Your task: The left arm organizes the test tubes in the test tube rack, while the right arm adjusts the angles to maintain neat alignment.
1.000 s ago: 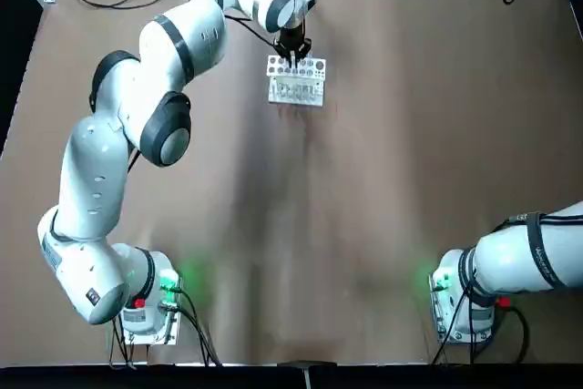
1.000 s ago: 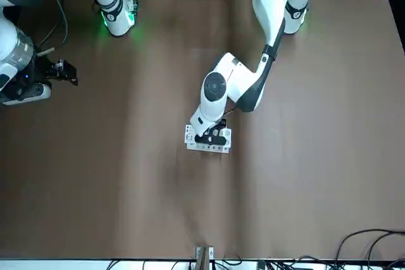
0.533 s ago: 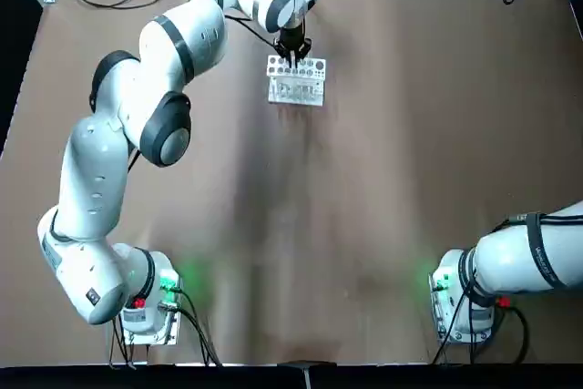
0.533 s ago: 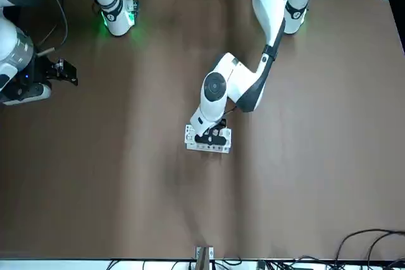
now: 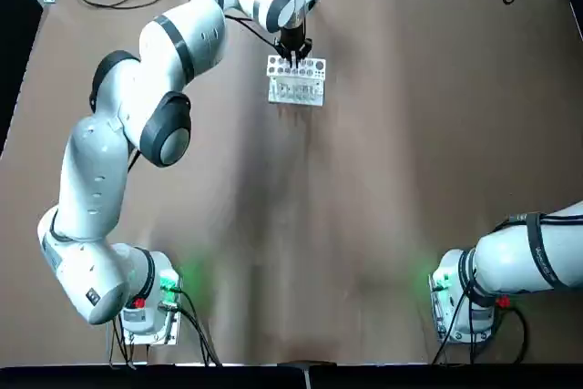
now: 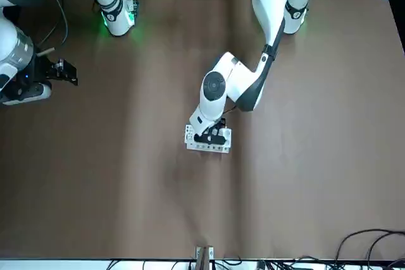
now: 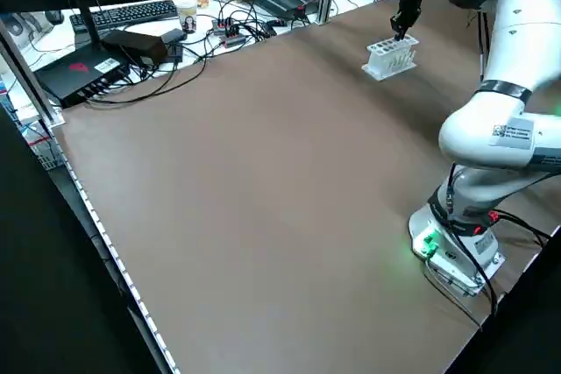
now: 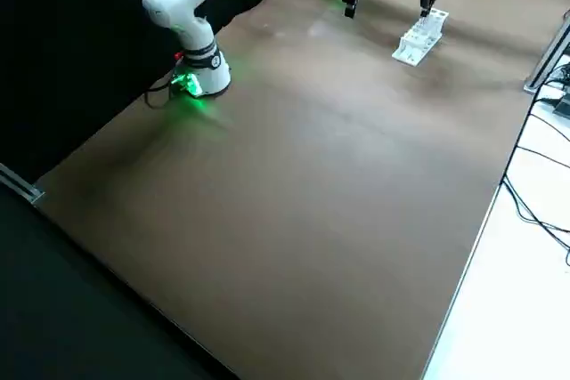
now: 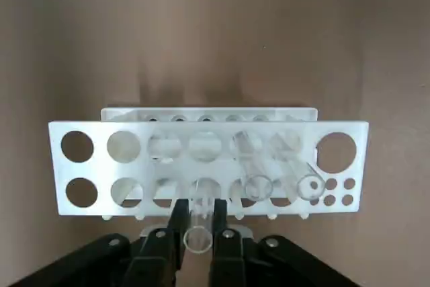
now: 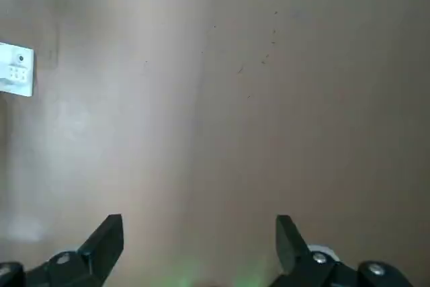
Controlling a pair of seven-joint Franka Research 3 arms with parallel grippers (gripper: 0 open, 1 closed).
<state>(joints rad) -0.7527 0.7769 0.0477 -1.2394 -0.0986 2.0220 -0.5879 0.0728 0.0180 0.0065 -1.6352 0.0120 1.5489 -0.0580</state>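
Right arm point(image 5: 519, 261) — its middle stretch cut off by the top view's right edge.

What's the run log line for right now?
left gripper: on test tube at test tube rack | right gripper: open, away from rack

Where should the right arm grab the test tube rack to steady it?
I'd grip the test tube rack at its right-hand short end, coming from the robot's right with the right gripper, now open away from it. Its flat upper plate is long and narrow, so close across the narrow width. That end should avoid the left gripper, which holds a tube midway along.
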